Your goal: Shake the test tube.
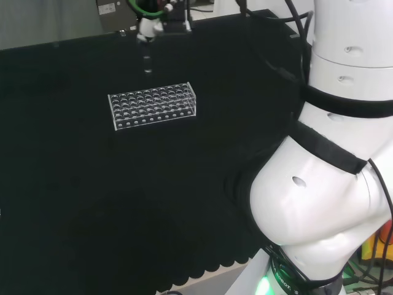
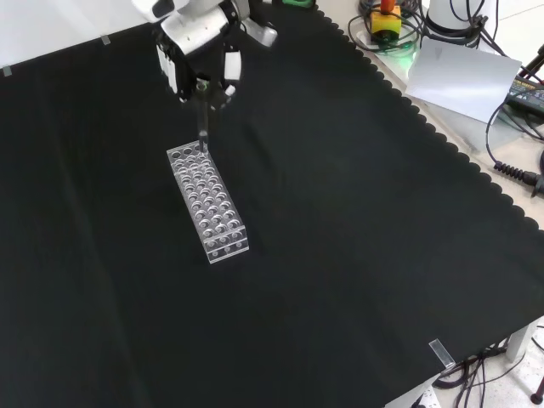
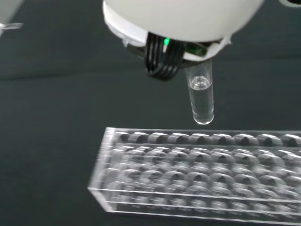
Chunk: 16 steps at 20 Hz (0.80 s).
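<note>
While the hand pinches the test tube upright, seemingly by its top, it hangs above the rack.

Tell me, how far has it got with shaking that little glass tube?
Done: the test tube is out of the clear rack and hangs above the rack's middle, its round tip clear of the holes. In hand: the hand grips the tube's top, holding it upright. Left: whether any shaking has happened can't be told from one moment, and the tube isn't back in the rack.
</note>
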Tool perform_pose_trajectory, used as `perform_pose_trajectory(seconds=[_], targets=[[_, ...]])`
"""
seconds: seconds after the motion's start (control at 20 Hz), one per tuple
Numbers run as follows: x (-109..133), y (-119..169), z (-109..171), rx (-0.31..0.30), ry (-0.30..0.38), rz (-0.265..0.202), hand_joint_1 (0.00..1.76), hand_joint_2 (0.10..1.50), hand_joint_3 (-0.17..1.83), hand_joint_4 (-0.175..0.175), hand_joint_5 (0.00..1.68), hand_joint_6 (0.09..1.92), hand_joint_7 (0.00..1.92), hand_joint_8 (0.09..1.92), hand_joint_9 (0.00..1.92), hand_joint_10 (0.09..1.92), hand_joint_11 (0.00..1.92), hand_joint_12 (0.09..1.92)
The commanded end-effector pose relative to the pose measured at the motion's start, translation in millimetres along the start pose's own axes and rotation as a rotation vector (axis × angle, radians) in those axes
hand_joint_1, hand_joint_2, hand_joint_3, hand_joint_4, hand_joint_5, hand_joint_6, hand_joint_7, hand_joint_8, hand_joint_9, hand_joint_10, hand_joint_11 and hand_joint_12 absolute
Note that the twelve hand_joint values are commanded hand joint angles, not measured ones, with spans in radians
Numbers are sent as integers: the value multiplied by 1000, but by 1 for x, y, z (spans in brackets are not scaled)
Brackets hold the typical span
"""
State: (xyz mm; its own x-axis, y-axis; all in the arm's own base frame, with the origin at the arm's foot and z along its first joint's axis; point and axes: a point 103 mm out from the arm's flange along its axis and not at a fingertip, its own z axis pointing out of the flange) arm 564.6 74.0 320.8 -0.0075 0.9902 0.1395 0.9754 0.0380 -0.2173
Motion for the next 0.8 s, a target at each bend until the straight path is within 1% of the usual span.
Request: perform_pose_trajectory(seconds=[0.05,0.15,0.25,0.35,0.45,0.6,0.7,0.8], targets=[[-89,-21,-3,14,-40,162,1327,557,802,-175,1307,630,1364,635,1605,645,1232,882],[-109,-27,-6,12,-40,201,1327,557,803,-175,1307,630,1364,636,1605,645,1232,882],[-123,-31,-10,9,-40,231,1327,557,803,-175,1307,630,1364,636,1605,645,1231,882],[-132,-33,-13,5,-45,248,1327,557,803,-175,1307,630,1364,636,1605,645,1231,883],[-135,-33,-15,2,-49,257,1327,557,803,-175,1307,630,1364,636,1605,645,1231,883],[-129,-29,-17,0,-43,250,1327,557,803,-175,1307,631,1364,636,1605,645,1230,884],[-119,-26,-14,8,-40,225,1327,557,803,-175,1307,631,1363,636,1604,645,1230,884],[-102,-21,-7,20,-36,192,1327,557,803,-175,1307,631,1363,636,1604,645,1230,885]])
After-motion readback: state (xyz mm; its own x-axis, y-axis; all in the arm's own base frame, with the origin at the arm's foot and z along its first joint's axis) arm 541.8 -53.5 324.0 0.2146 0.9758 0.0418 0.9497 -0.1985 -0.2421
